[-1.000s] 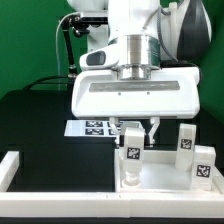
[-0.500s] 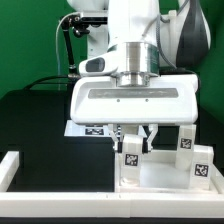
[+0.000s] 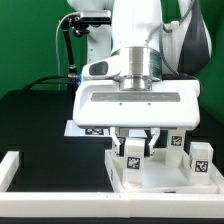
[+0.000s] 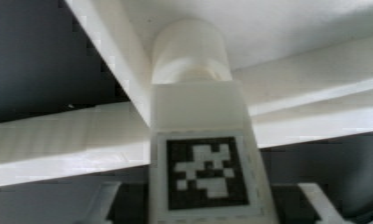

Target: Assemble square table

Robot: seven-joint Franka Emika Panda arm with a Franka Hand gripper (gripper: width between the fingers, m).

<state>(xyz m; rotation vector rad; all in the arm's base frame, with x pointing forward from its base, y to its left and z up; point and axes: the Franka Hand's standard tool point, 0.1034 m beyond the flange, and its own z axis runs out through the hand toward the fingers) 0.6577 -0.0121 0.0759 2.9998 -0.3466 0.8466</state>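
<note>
square table [image 3: 150,172] panel on desk; pincer [image 3: 134,143] closed on a leg [image 3: 133,160]. keep leg upright, twist slow w/ light downward push.

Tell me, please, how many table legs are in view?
3: one leg at the end effector, two toward the exterior view's right; more may be hidden.

Square table panel [image 3: 150,172] on the surface [image 3: 40,120] toward the exterior view's right, three legs [image 3: 132,156] upright on it, my pincer [image 3: 134,140] over the nearest, marker board [image 3: 85,128] behind, border bar [image 3: 12,170] at the exterior view's left edge.
</note>
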